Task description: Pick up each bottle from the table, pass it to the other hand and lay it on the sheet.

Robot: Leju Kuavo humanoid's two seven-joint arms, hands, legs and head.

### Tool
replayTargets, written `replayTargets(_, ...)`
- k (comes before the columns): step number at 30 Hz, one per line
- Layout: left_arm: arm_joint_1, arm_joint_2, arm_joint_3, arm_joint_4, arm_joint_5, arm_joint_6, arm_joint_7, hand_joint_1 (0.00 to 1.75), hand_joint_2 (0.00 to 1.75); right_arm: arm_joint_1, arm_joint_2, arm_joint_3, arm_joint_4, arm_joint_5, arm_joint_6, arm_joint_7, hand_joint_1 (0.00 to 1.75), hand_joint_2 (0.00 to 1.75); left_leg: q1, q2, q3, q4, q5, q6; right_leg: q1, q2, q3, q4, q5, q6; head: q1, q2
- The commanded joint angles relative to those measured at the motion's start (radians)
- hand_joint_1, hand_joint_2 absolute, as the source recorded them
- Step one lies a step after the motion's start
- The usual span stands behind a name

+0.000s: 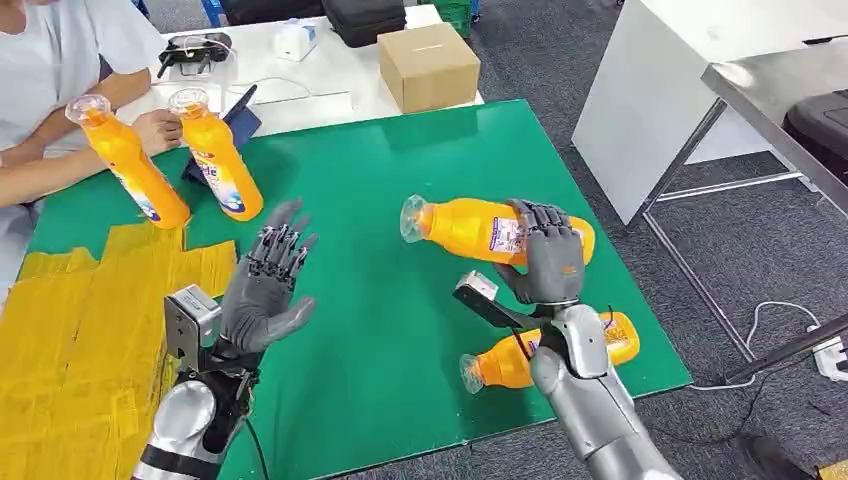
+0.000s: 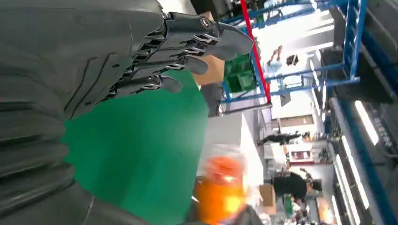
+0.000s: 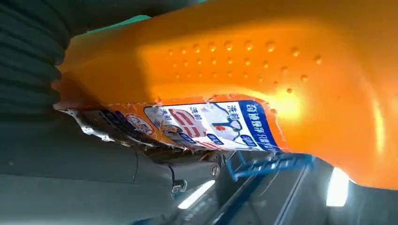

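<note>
My right hand (image 1: 547, 255) grips an orange bottle (image 1: 470, 229) around its labelled body, held sideways above the green table (image 1: 380, 180) with its clear cap pointing left. The same bottle (image 3: 263, 79) sits tight against the palm in the right wrist view. Another orange bottle (image 1: 510, 365) lies on the table near the front right edge, partly behind my right forearm. My left hand (image 1: 265, 285) is raised, fingers spread, holding nothing, left of the held bottle; its fingers (image 2: 187, 42) are apart. The yellow sheet (image 1: 80, 340) covers the table's left side. A blurred orange bottle (image 2: 220, 192) appears in the left wrist view.
A person (image 1: 50, 80) sits at the far left, behind two orange bottles standing near the sheet's far edge. A cardboard box (image 1: 428, 65) stands on a white table behind. A white cabinet (image 1: 680, 90) stands at the right.
</note>
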Motion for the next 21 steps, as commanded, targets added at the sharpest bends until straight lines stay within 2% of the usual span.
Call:
replayTargets(1, -0.03, 0.048, -0.077, 0.021, -0.019, 0.02, 0.0, 0.0, 1.75, 0.12, 0.052, -0.057, -0.291, -0.354, 0.158, -0.132, 1.75, 1.75, 0.002, -0.006, 0.003, 0.001, -0.003, -0.003, 0.001, 0.003, 0.004, 0.001, -0.003, -0.004, 0.0, 0.0)
replayTargets(5, -0.034, 0.054, -0.097, 0.018, -0.02, 0.023, -0.005, 0.0, 1.75, 0.129, 0.077, -0.053, -0.283, -0.635, 0.353, -0.198, 1.75, 1.75, 0.002, -0.005, 0.003, 0.001, -0.003, -0.002, 0.001, 0.004, 0.002, 0.001, -0.002, -0.003, 0.0, 0.0)
replayTargets(7, -0.038, 0.052, -0.103, 0.016, -0.02, 0.023, -0.006, 0.0, 1.75, 0.122, 0.083, -0.047, -0.269, -0.646, 0.364, -0.198, 1.75, 1.75, 0.002, -0.004, 0.002, 0.001, -0.002, -0.002, 0.001, 0.003, 0.001, 0.0, -0.002, -0.003, 0.0, 0.0)
replayTargets(10, -0.051, 0.052, -0.131, 0.01, -0.042, 0.039, -0.021, 0.0, 1.75, 0.103, 0.098, -0.04, -0.233, -0.749, 0.437, -0.204, 1.75, 1.75, 0.003, -0.005, 0.003, 0.001, -0.003, -0.003, 0.001, 0.005, 0.003, 0.001, -0.002, -0.003, 0.0, 0.0)
replayTargets(18, -0.053, 0.047, -0.156, -0.002, -0.07, 0.06, -0.031, 0.0, 1.75, 0.09, 0.107, -0.013, -0.201, -0.761, 0.463, -0.2, 1.75, 1.75, 0.003, -0.004, 0.003, 0.001, -0.003, -0.002, 0.001, 0.005, 0.003, 0.0, -0.002, -0.003, 0.0, 0.0)
replayTargets(19, -0.052, 0.042, -0.167, -0.008, -0.149, 0.124, -0.049, 0.0, 1.75, 0.082, 0.108, 0.01, -0.184, -0.736, 0.455, -0.196, 1.75, 1.75, 0.002, -0.003, 0.002, 0.0, -0.002, -0.002, 0.001, 0.004, 0.002, 0.0, -0.001, -0.002, 0.0, 0.0)
replayTargets(21, -0.052, 0.03, -0.199, -0.019, -0.183, 0.146, -0.046, 0.0, 1.75, 0.071, 0.117, 0.059, -0.149, -0.676, 0.44, -0.186, 1.75, 1.75, 0.002, -0.002, 0.002, 0.0, -0.002, -0.002, 0.001, 0.004, 0.001, 0.0, -0.001, -0.002, 0.0, 0.0)
